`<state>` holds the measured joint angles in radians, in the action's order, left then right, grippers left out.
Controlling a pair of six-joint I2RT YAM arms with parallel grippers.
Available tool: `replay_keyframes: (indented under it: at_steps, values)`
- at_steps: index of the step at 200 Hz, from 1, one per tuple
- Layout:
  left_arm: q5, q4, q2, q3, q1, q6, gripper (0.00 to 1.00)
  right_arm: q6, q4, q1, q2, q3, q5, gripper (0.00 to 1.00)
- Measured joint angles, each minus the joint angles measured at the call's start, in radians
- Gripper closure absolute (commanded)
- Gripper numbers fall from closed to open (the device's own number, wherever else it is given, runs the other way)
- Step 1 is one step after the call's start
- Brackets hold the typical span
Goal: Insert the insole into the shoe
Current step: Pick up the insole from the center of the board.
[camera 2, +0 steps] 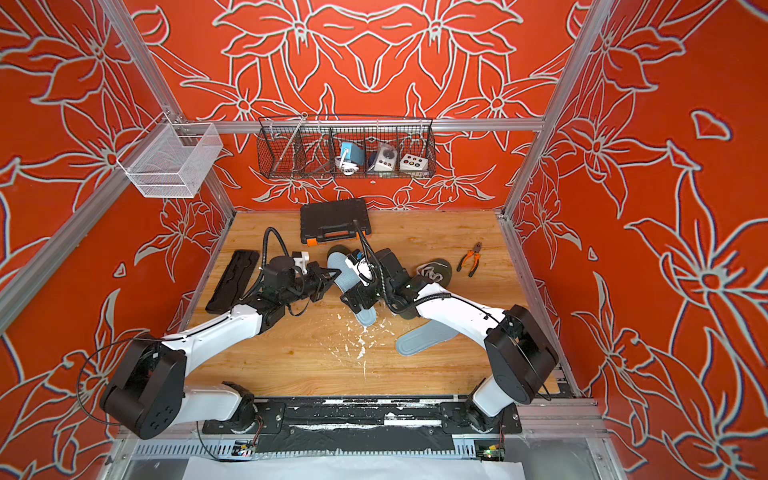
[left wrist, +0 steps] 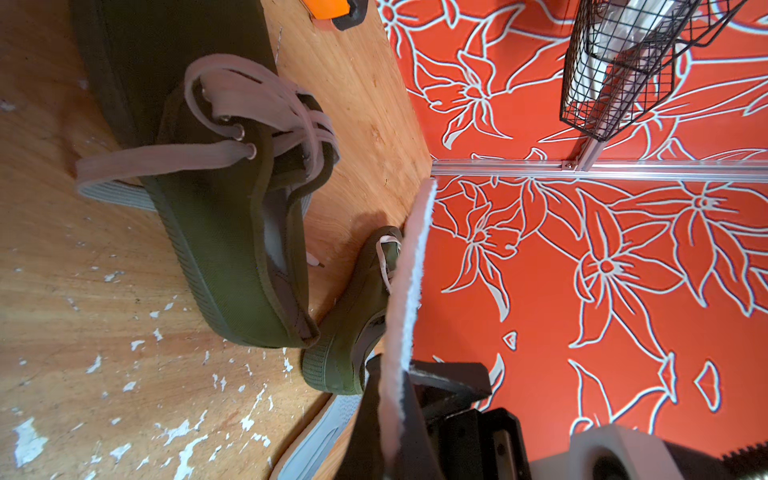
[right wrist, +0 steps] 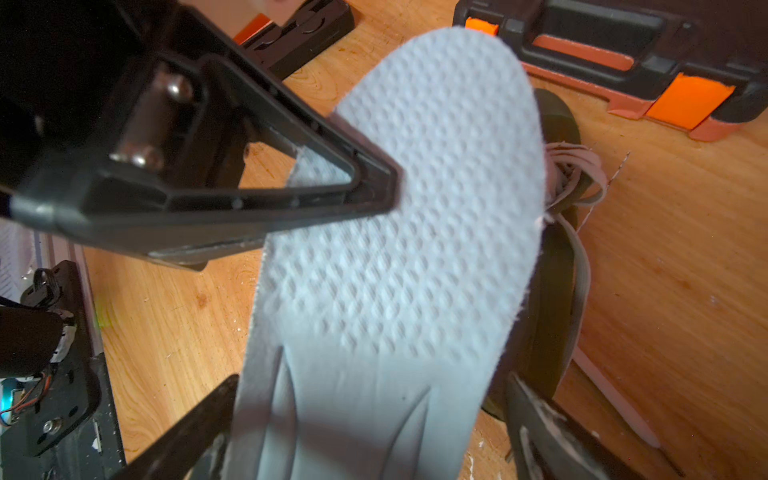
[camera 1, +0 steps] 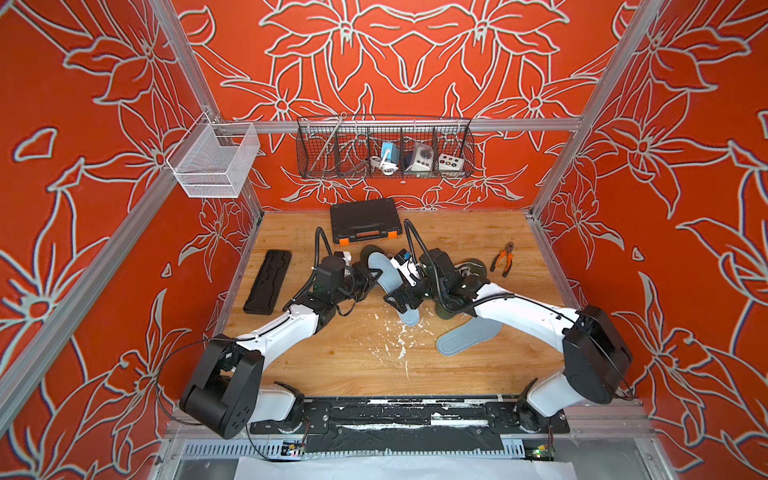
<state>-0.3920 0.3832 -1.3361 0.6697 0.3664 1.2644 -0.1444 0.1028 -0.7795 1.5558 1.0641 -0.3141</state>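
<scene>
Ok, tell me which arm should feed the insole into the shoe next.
Left, probably: the left jaws are shut on the insole, its front end over the shoe. The right jaws stand open astride it, gripping nothing.

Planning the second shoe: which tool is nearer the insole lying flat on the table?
Right. The right tool, open astride the heel end of the held insole, is just beyond the flat insole; the left tool, shut on the held insole's edge, is farther across.

Insole [right wrist: 395,249]: pale grey-blue, dimpled. Shoe [left wrist: 232,241]: olive green w/ pale laces [left wrist: 249,87]. Table [camera 1: 332,365]: wood grain, white flecks. Walls [camera 1: 415,62]: red, white flower outlines.
</scene>
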Motion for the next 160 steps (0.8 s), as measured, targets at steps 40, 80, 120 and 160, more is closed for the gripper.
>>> replay_keyframes:
  at_steps: [40, 80, 120, 160]
  values:
    - [0.005, 0.0, 0.003, -0.001, 0.0, 0.0, 1.0, 0.001, 0.018, -0.016, 0.006, 0.021, 0.038, 0.02]
    - [0.005, 0.001, 0.01, -0.018, -0.006, 0.002, 1.0, 0.001, 0.031, -0.023, 0.015, 0.021, 0.056, 0.02]
    - [0.004, 0.003, 0.015, -0.036, -0.013, 0.011, 1.0, 0.0, 0.031, -0.025, 0.019, 0.022, 0.041, 0.02]
    - [0.0, 0.024, 0.015, -0.054, -0.015, 0.027, 1.0, -0.009, 0.03, -0.027, 0.029, 0.022, 0.031, 0.12]
